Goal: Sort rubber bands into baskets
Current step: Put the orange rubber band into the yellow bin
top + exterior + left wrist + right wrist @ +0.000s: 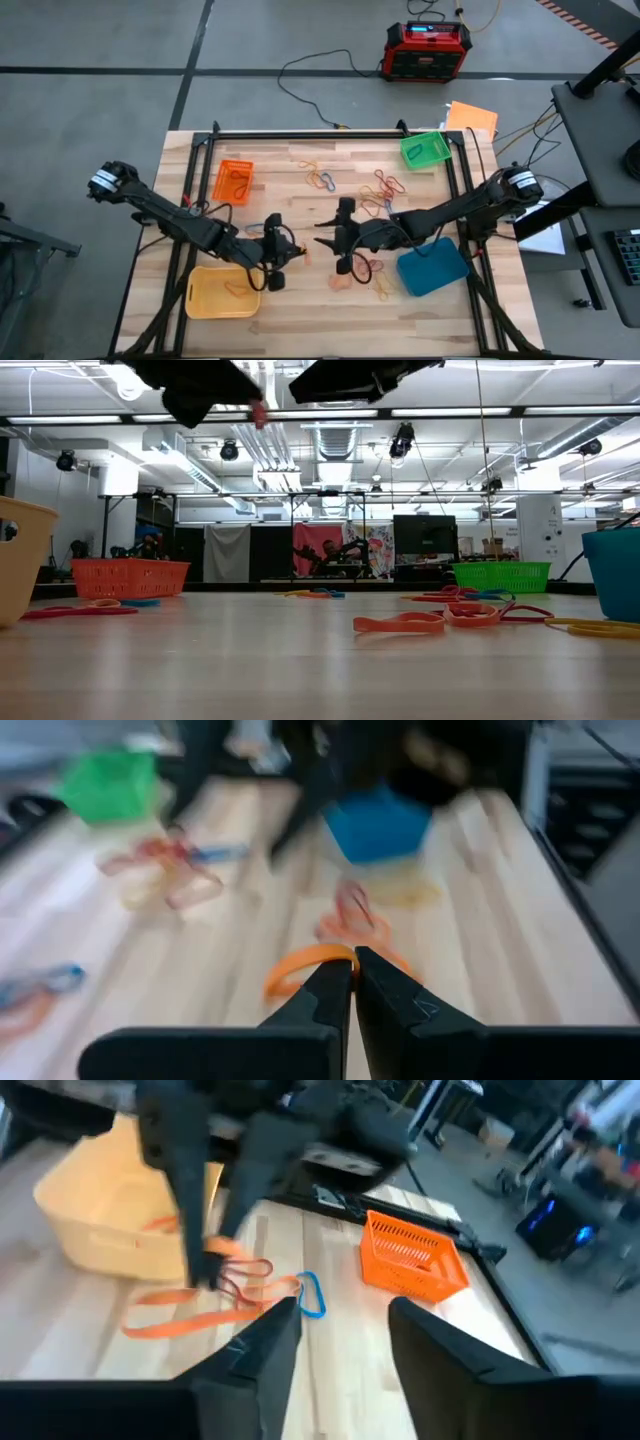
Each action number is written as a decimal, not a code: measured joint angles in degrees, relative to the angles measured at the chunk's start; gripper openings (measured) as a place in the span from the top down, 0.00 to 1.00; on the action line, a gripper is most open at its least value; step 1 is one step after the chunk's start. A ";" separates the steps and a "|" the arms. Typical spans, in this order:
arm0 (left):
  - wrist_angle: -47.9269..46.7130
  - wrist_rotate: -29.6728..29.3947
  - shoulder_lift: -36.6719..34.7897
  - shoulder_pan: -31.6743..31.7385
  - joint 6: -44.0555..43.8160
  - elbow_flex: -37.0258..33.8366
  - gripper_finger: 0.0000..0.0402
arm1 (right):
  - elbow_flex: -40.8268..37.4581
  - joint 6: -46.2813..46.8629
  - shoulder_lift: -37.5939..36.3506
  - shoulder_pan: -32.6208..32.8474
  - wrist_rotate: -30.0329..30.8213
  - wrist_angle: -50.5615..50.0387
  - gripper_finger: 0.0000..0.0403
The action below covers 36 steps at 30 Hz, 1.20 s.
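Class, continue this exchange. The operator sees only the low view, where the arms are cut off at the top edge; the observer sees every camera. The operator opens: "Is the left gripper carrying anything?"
Observer: Yes. In its wrist view the left gripper is shut on an orange rubber band.
Operator: Which basket is closest to it?
Observer: The yellow basket. From above, the gripper is right beside it.
Operator: And is the right gripper loaded?
Observer: No. The right gripper is open, and only bare table shows between its fingers.
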 joint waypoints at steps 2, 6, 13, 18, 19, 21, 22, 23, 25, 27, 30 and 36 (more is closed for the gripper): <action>-6.56 4.87 -2.46 -0.08 -3.07 0.00 1.00 | 0.00 3.35 -1.48 -0.25 -0.02 -1.92 0.58; -19.99 16.51 -7.57 -0.68 -14.82 0.00 1.00 | 0.04 5.76 -3.93 -0.43 0.02 -6.40 0.54; -45.82 36.73 -12.54 -7.14 -37.76 2.44 1.00 | 0.02 6.69 -4.52 -1.53 0.02 -9.66 0.53; -48.65 41.50 -12.44 -12.22 -41.24 2.45 1.00 | -0.02 7.75 -3.69 -3.33 0.02 -10.13 0.53; -48.77 42.31 -11.76 -13.40 -41.18 2.41 1.00 | -0.02 7.96 -3.67 -3.66 0.02 -10.28 0.53; -49.19 42.71 -10.38 -15.14 -39.80 2.35 1.00 | -0.02 7.96 -3.67 -4.44 0.04 -10.99 0.53; -49.18 42.60 -9.62 -15.72 -39.45 2.34 1.00 | -0.02 7.88 -3.67 -4.91 0.03 -11.44 0.53; -49.13 42.56 -8.85 -16.17 -39.28 2.34 1.00 | -0.02 7.85 -3.67 -5.46 0.01 -11.73 0.53; -49.14 42.66 -7.02 -16.88 -39.26 2.32 1.00 | -0.02 7.82 -3.67 -6.75 0.03 -12.23 0.53; -49.14 43.00 -5.69 -17.26 -38.84 2.32 1.00 | -0.02 7.78 -3.67 -8.18 0.04 -13.15 0.53; -49.20 43.80 -3.62 -17.25 -37.99 2.32 1.00 | -0.02 7.93 -3.65 -10.11 0.04 -14.16 0.53; -53.31 44.88 -0.68 -17.16 -45.31 2.25 0.98 | -0.02 8.92 -3.65 -11.66 0.02 -16.37 0.53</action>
